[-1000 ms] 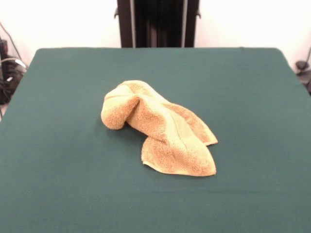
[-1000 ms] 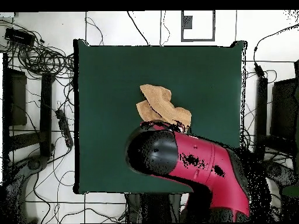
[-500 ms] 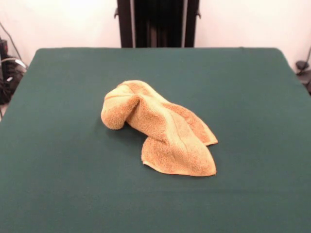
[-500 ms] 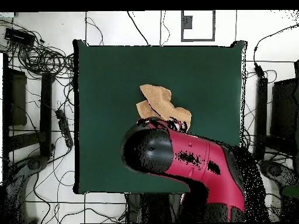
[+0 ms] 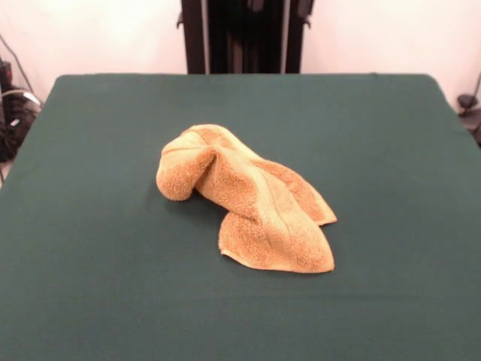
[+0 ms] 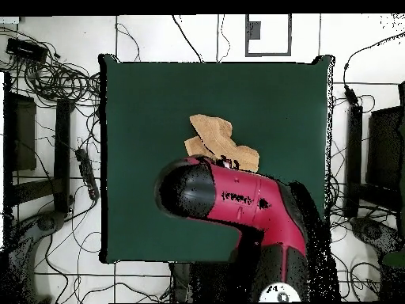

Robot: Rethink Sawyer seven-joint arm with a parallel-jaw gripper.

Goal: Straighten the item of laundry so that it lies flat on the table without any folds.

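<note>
Lying near the middle of the table, the towel was bunched and folded, not flat. In the front view its nearest part was a flattened flap with two corners toward the camera; behind it the cloth rose in ridged folds to a rounded, rolled lump at the far left end. Beyond the table's far edge stood the black pedestal. Overhead, the red and black arm reached over the table and covered the towel's edge nearest the base. The gripper was hidden, so I could not tell its state.
</note>
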